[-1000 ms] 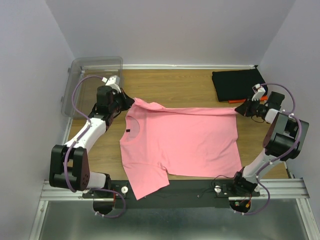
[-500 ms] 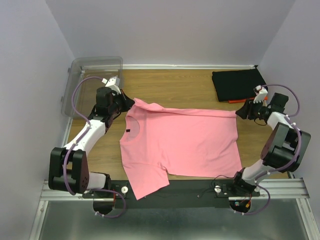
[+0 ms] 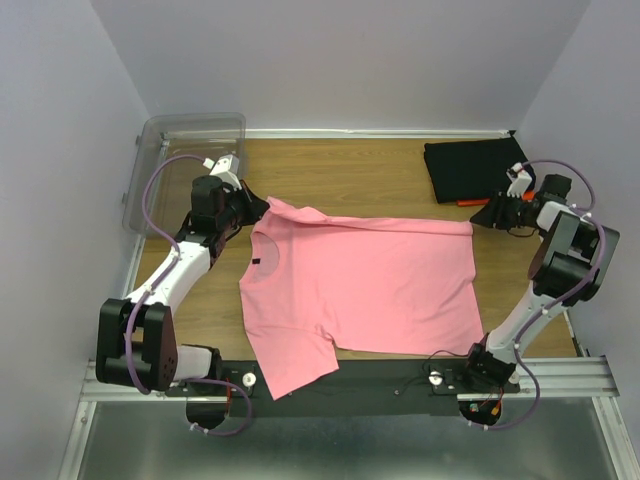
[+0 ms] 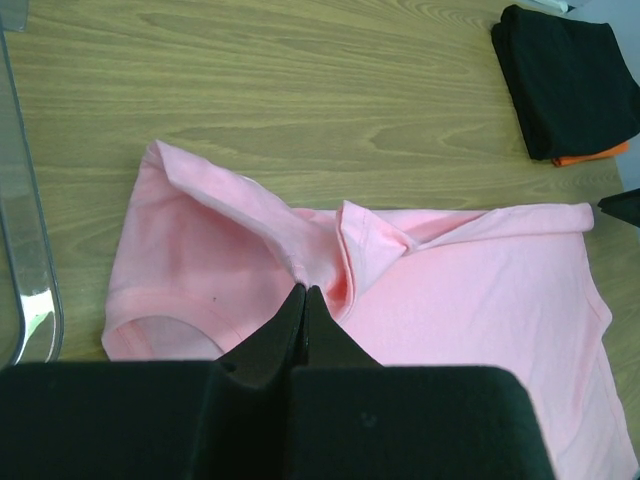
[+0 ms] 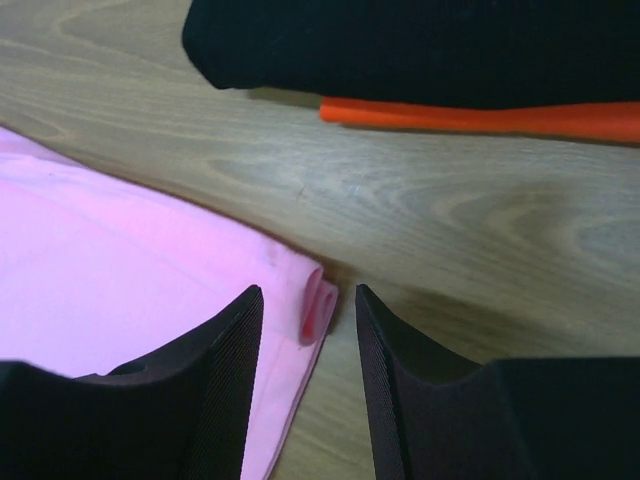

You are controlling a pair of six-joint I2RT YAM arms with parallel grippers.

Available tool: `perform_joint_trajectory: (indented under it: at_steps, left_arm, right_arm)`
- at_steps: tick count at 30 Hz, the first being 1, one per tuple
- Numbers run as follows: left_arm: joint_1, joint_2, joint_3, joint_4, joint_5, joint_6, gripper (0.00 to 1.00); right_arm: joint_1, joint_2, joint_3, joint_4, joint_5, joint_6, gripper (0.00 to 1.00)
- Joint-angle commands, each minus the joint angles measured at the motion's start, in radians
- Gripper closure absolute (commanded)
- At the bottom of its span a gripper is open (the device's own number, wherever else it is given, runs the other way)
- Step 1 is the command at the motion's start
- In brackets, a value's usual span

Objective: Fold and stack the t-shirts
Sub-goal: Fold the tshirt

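Observation:
The salmon-pink t-shirt (image 3: pixel 370 280) lies spread on the wooden table, its dark neck label (image 3: pixel 255 262) at the left. My left gripper (image 3: pixel 250 208) is shut on a bunched fold at the shirt's far shoulder (image 4: pixel 330 250); its fingertips (image 4: pixel 300 300) pinch the cloth. My right gripper (image 3: pixel 490 214) is open and low at the shirt's far right hem corner (image 5: pixel 315 290), which lies between the jaws untouched. The folded black shirt (image 3: pixel 475 168) lies on the folded orange one (image 3: pixel 468 202) at the back right. Both also show in the right wrist view, black (image 5: pixel 420 50) over orange (image 5: pixel 480 115).
A clear plastic bin (image 3: pixel 185 150) stands at the back left, its edge just left of the shirt in the left wrist view (image 4: pixel 25 250). The near sleeve (image 3: pixel 295 370) hangs over the table's front rail. White walls close in on both sides.
The right arm's elbow and forearm have swung back towards the right wall, with the gripper still at the shirt's corner. The left arm and the shirt have not moved.

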Motion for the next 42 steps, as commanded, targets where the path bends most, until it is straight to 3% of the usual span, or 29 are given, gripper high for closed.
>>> perform_joint_trajectory:
  at_steps: [1,13,25,42]
  left_arm:
    - [0.008,-0.017,-0.015,0.003,0.028,0.010,1.00]
    - [0.008,-0.010,-0.015,0.004,0.036,0.011,1.00]
    - [0.008,-0.011,-0.016,0.004,0.042,0.010,1.00]
    - [0.008,-0.011,-0.018,0.004,0.048,0.011,1.00]
  right_arm:
    - [0.001,0.065,0.054,-0.031,0.007,0.042,0.51]
    - [0.024,0.094,0.059,-0.039,-0.017,0.032,0.57]
    - [0.024,0.031,0.022,-0.042,-0.042,-0.031,0.93]
    - [0.024,-0.145,-0.123,-0.068,-0.028,-0.186,0.95]
